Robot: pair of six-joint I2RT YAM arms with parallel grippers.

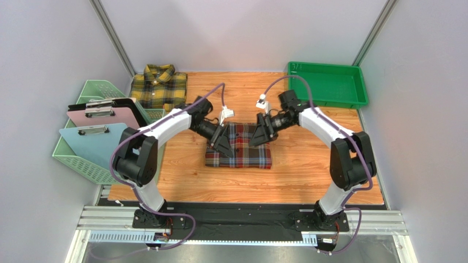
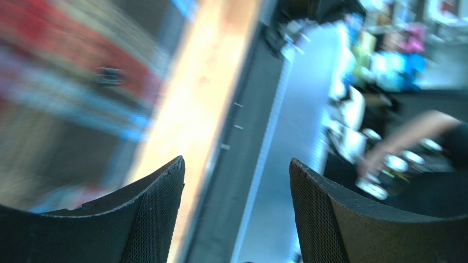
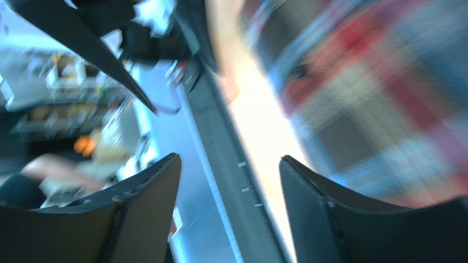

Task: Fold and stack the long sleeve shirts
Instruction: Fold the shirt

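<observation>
folded red-brown-navy plaid flannel shirt [image 1: 241, 152] sits under left gripper [image 1: 222, 144] and right gripper [image 1: 257, 136], both with jaws apart. likely next: grip both edges, stack it on the yellow-black plaid shirt [image 1: 159, 87].

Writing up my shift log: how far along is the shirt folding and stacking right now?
Done: the yellow shirt lies folded at the far-left corner of the table, and the red shirt looks folded into a rectangle mid-table. In hand: the left gripper and right gripper sit over the red shirt's middle, both open and holding nothing. Left: the two shirts lie apart, so stacking is not yet done.
</observation>
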